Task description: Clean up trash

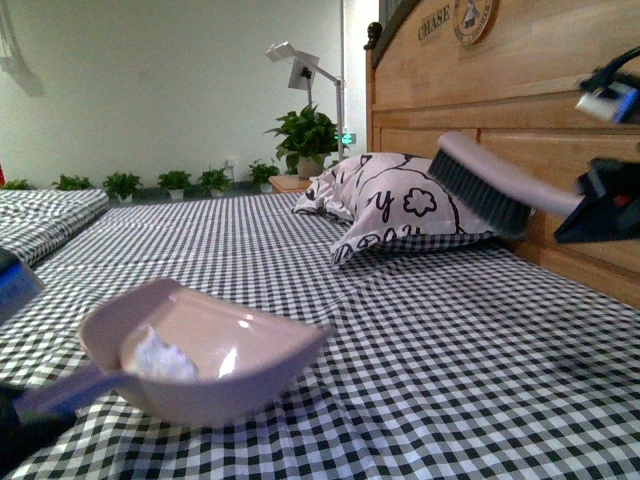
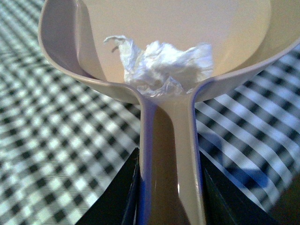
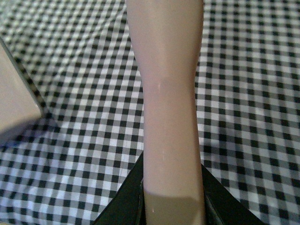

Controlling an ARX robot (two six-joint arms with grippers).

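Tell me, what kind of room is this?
Probably a bedroom, or a room set up like one. There's a bed with a checkered sheet, a wooden headboard and a pillow. Potted plants line the far wall.

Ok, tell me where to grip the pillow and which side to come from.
Grip the pillow at its near lower corner, coming from the front over the checked sheet. That corner rests on the sheet, while the far side leans against the wooden headboard. Both pincers are busy, so this is only a suggestion.
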